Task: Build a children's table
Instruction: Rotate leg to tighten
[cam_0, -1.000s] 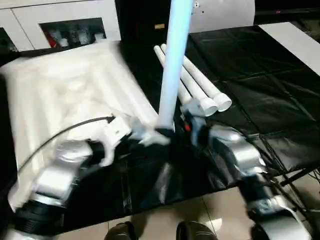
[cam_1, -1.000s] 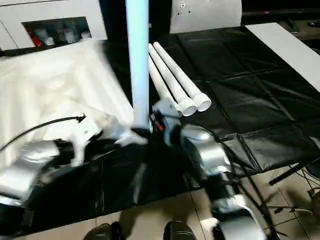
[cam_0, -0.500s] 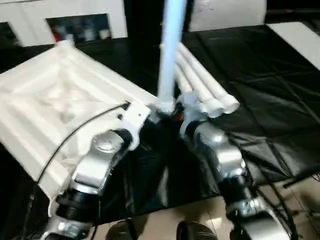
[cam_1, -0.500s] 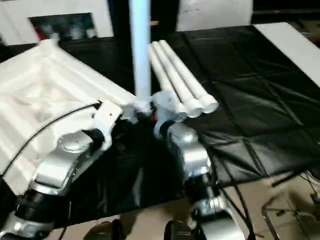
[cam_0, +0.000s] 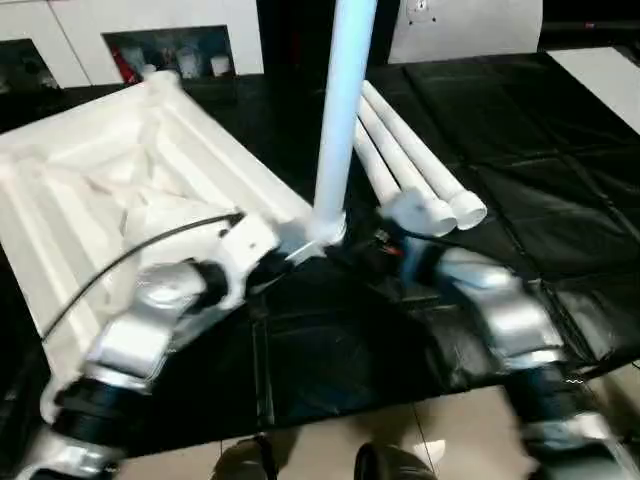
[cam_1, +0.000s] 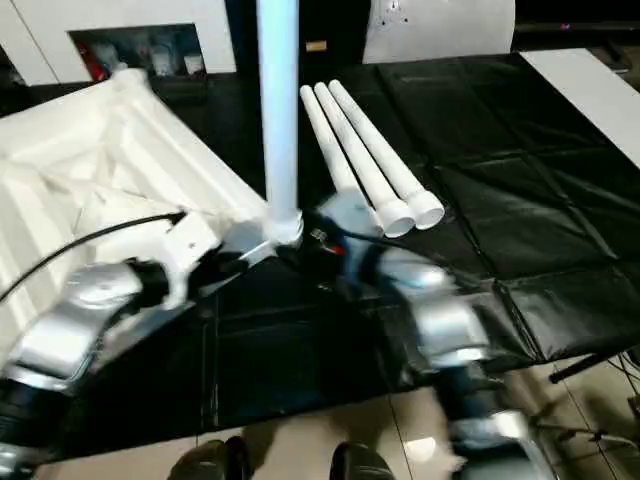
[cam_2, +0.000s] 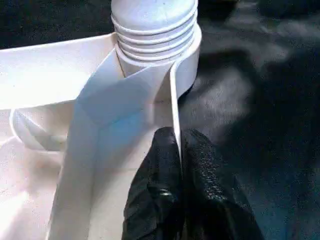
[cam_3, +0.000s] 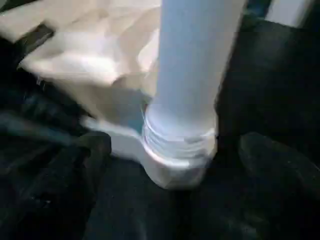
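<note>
Left fingers pinch the tabletop rim beside the upright leg; right fingers spread wide.

Upright leg: stands in the table top's near corner socket, blocking passage there.
Three spare legs: lie just beside it, narrowing the gap.
Black mat: open room beyond them.
</note>
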